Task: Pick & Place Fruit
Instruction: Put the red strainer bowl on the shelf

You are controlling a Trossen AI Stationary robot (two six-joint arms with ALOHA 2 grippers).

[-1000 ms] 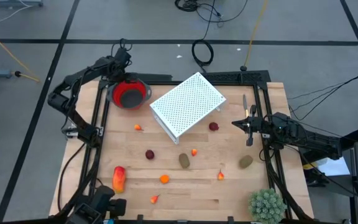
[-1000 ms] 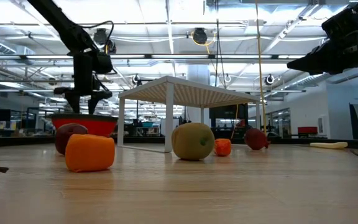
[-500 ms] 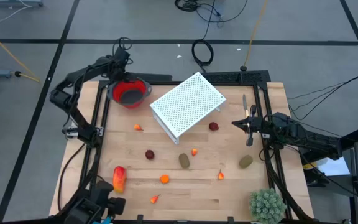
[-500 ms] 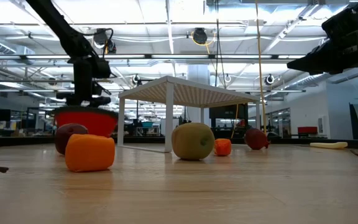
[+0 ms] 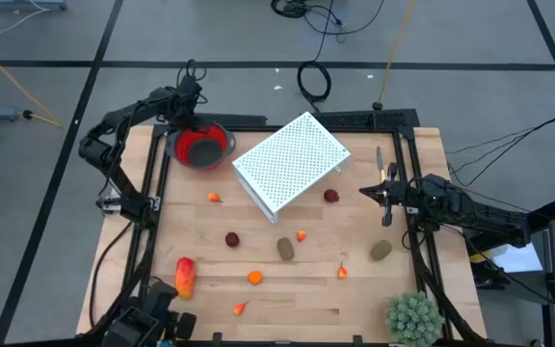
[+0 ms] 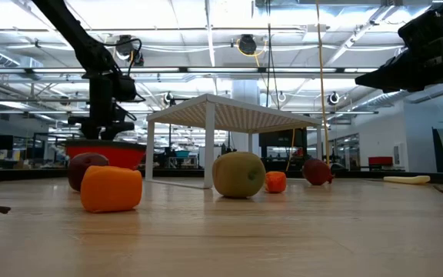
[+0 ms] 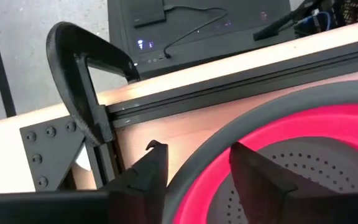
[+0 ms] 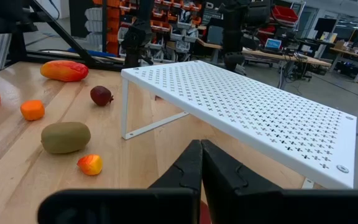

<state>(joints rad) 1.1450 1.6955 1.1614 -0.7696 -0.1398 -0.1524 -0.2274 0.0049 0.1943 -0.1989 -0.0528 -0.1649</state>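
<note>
Left gripper [image 7: 194,163] straddling grey rim of round red bowl [image 5: 201,146] at far-left worktop [image 5: 297,289], seemingly to reposition it. Right gripper [image 8: 201,163] closed, idle right. Small toy fruit [image 5: 285,249] scattered mid-worktop, untouched.

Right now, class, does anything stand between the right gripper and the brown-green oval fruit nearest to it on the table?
Nothing visible does. In the high view the right gripper, fingers shut, waits at the table's right edge, and the brown-green oval lies on bare wood toward the front edge. The white perforated shelf stands off to the side, clear of that path.
</note>
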